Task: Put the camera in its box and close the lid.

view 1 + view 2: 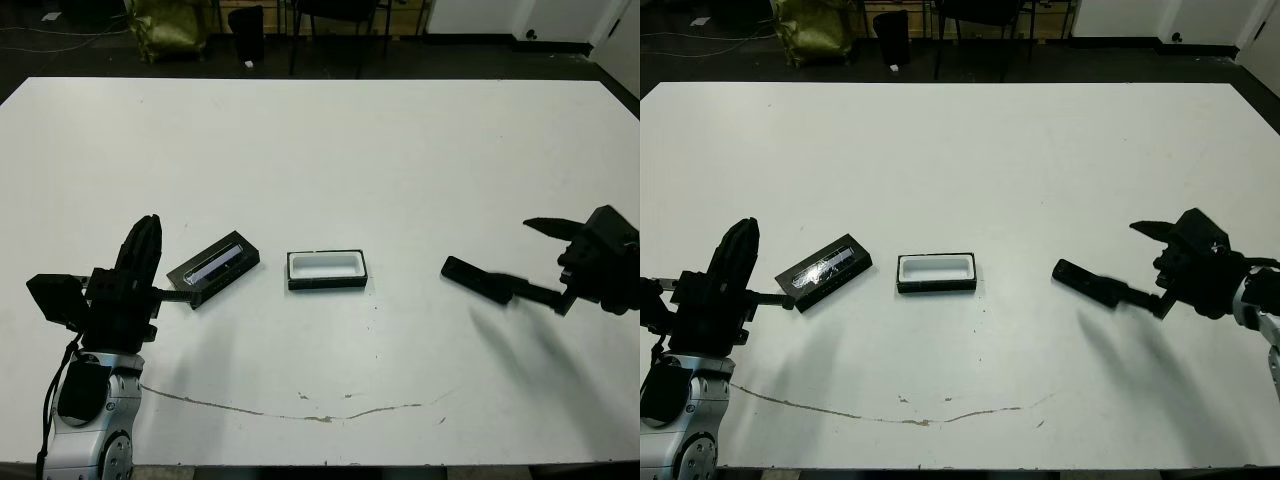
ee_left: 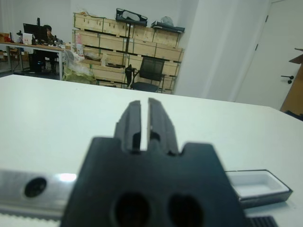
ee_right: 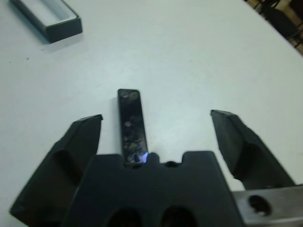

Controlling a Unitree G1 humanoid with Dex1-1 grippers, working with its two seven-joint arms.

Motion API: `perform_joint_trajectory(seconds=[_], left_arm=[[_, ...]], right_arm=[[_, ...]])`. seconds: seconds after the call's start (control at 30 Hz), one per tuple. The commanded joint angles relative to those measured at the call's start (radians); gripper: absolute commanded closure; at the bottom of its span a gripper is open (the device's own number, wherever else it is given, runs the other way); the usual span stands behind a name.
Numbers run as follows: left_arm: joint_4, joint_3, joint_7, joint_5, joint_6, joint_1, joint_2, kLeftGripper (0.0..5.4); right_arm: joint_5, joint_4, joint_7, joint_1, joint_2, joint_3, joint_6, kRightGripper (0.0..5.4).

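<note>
The right gripper (image 3: 156,130) stood wide open over the table (image 1: 400,150), its two fingers splayed to either side of the camera (image 3: 131,125), which lay flat between them and nearer one finger, not yet touched. The camera looked stiff, light and glossy, so likely slippery; a hold across its narrow width near mid-length seemed safest. The box (image 1: 327,270) lay open well beyond the camera's far end. The left gripper (image 2: 146,124) was nearly shut and empty, the lid (image 1: 213,265) just beside it.
</note>
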Motion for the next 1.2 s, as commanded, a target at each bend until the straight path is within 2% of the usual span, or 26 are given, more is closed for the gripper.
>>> perform_joint_trajectory(seconds=[0.03, 0.17, 0.27, 0.33, 0.57, 0.8, 1.03, 1.1, 1.2], left_arm=[[0.013, 0.002, -0.006, 0.001, 0.005, 0.014, 0.005, 5.4], [0.013, 0.001, -0.007, 0.005, 0.004, 0.014, 0.008, 5.4], [0.012, 0.002, -0.008, 0.001, 0.012, 0.014, 0.009, 5.4], [0.009, 0.002, -0.009, -0.008, 0.019, 0.015, 0.007, 5.4], [0.013, 0.0, -0.011, -0.005, 0.009, 0.015, 0.007, 5.4], [0.011, -0.003, -0.01, 0.005, 0.006, 0.019, 0.009, 5.4], [0.008, -0.001, -0.005, -0.001, 0.015, 0.019, 0.005, 5.4], [0.008, 0.0, -0.007, -0.004, 0.016, 0.019, 0.006, 5.4], [0.01, 0.001, -0.011, -0.012, 0.016, 0.018, 0.007, 5.4]], right_arm=[[0.002, 0.046, 0.05, -0.016, -0.016, 0.025, -0.002, 0.02], [-0.018, 0.099, 0.087, -0.038, -0.018, 0.05, -0.028, 0.02], [-0.04, 0.11, 0.088, -0.051, -0.026, 0.069, -0.015, 0.02], [-0.054, 0.104, 0.075, -0.051, -0.028, 0.073, -0.001, 0.21], [-0.075, 0.161, 0.089, -0.081, -0.015, 0.097, 0.011, 1.74], [-0.099, 0.291, 0.129, -0.145, 0.004, 0.151, -0.041, 3.31], [-0.124, 0.428, 0.158, -0.203, 0.035, 0.208, -0.052, 4.85], [-0.121, 0.495, 0.192, -0.227, 0.051, 0.226, -0.069, 5.13], [-0.116, 0.612, 0.246, -0.262, 0.084, 0.241, -0.107, 5.21]])
